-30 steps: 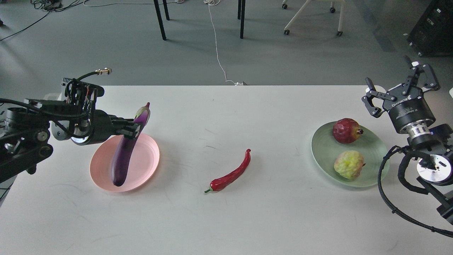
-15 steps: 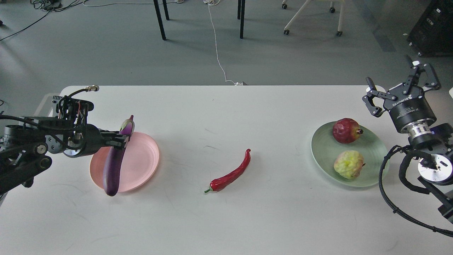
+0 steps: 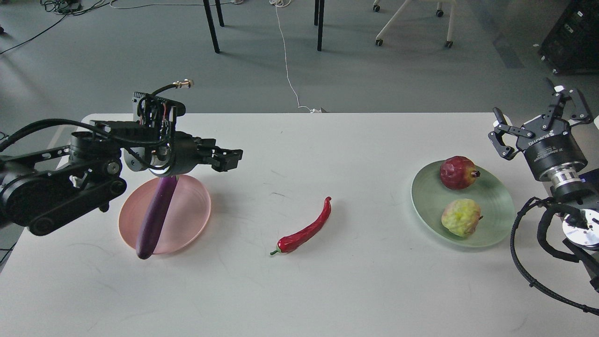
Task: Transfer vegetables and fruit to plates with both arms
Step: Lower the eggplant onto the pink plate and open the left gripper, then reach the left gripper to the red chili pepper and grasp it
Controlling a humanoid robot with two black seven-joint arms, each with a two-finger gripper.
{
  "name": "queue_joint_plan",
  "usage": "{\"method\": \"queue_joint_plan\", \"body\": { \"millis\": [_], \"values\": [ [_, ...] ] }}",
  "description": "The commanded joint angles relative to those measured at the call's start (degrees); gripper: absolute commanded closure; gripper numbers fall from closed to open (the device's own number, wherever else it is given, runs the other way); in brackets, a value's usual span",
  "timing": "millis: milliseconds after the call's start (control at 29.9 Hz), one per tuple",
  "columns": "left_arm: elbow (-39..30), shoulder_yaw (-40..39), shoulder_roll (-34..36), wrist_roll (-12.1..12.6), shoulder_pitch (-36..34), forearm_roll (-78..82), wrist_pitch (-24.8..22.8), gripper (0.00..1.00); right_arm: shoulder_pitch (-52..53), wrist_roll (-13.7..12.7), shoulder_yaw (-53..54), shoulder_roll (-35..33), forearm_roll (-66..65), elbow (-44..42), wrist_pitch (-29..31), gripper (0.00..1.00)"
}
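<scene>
Two ridged plastic plates: the pale pink plate (image 3: 189,213), near the table's left edge, carries one glossy purple eggplant (image 3: 154,220), its long axis running near-to-far, near end overhanging the rim. The pale mint plate (image 3: 491,199), near the right edge, holds two fruits: a dark red faceted one (image 3: 458,172) and a bumpy yellow-green one (image 3: 461,217). One curved red chili pepper (image 3: 306,228) lies mid-table, green stem toward the near edge. The left gripper (image 3: 229,158) is empty, its fingers too dark to tell apart; the right gripper (image 3: 538,124) is spread wide.

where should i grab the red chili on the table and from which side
Grip the chili pepper across its thicker middle, coming straight down from above. It lies flat and alone on the table, running diagonally from the green stem nearest you up to the thin curled tip, so set the fingers across that line. The left gripper looks closest.
</scene>
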Motion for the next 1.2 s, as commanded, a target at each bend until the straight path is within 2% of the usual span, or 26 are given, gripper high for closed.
{"method": "queue_joint_plan", "body": {
  "millis": [0,100,267,501,601,735,802,869,936,1069,1169],
  "values": [
    [0.3,0.5,-8.1,1.1,-0.7,5.1,0.0,0.26,0.0,0.0,0.0,-0.6,0.0,0.2,0.0,0.01],
    [0.3,5.3,-14.4,1.1,-0.7,7.3,-0.6,0.26,0.0,0.0,0.2,-1.2,0.0,0.4,-0.1,0.01],
    [-1.0,14.4,-16.6,1.1,-0.8,7.6,-1.8,0.24,0.0,0.0,0.8,-2.1,0.0,0.4,-0.2,0.01],
    [-0.4,15.5,-19.6,1.1,0.1,12.9,-1.7,0.27,-0.1,0.0,0.8,-2.2,0.0,0.4,-0.2,0.01],
    [0.6,15.7,-20.2,1.0,2.0,16.3,-1.5,0.34,-0.1,0.0,0.9,-2.2,0.0,0.4,-0.3,0.01],
    [1.3,15.6,-20.1,0.9,4.0,17.1,-1.3,0.53,-0.1,0.0,0.9,-2.2,0.0,0.4,-0.3,0.01],
    [1.3,15.6,-19.7,0.9,4.5,17.2,-1.4,0.68,-0.1,0.0,0.9,-2.2,0.0,0.3,-0.3,0.01],
    [1.3,15.6,-19.0,0.9,4.4,17.2,-1.5,0.79,-0.1,0.0,0.9,-2.2,0.0,0.3,-0.3,0.01],
    [1.3,15.3,-18.7,0.9,4.4,17.1,-1.6,0.84,-0.1,0.0,0.9,-2.2,0.0,0.3,-0.3,0.01],
    [0.1,14.2,-16.8,0.9,4.1,16.5,-1.5,0.87,-0.1,0.0,0.9,-2.2,0.0,0.3,-0.3,0.01],
    [-5.5,9.5,-12.9,0.9,3.8,16.1,-2.0,0.87,0.0,0.0,1.0,-2.2,0.0,0.1,-0.3,0.01]
  ]
}}
